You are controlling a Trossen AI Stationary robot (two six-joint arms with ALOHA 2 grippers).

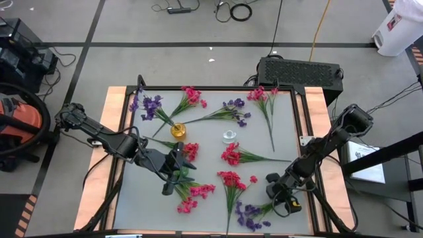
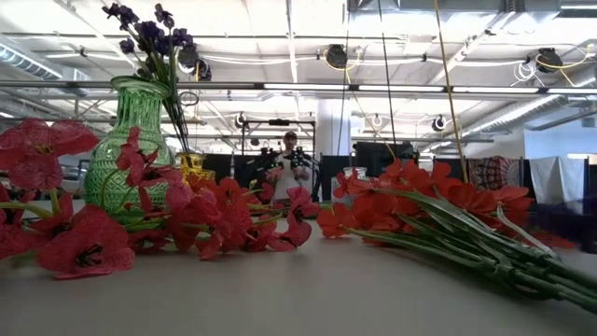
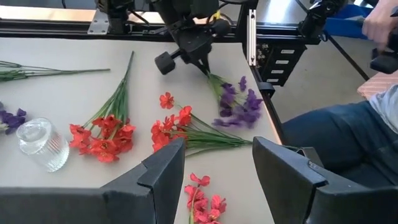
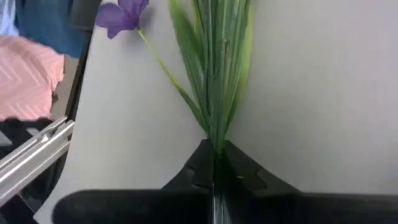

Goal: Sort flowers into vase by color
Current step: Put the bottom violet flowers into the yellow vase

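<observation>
Grey table [image 1: 211, 149] strewn with flowers [image 1: 232, 156].
Right gripper [image 4: 214, 163] clamped on purple sprig [image 1: 251, 215] stem; left gripper [image 3: 214, 165] hovering half open, empty.

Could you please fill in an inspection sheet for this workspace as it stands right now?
Surface: grey table with wooden side strips.
Job's things: red sprigs and purple sprigs lying scattered; yellow vase holding a purple sprig and clear vase mid-table; a green vase shows in the low view.
Clutter: nothing seen.
Grippers: right gripper shut on the stem of the near-edge purple sprig; left gripper open, over red sprigs.
Cables: loose on the floor behind the table.
Surroundings: vacuum at left; seated person beside the table.
</observation>
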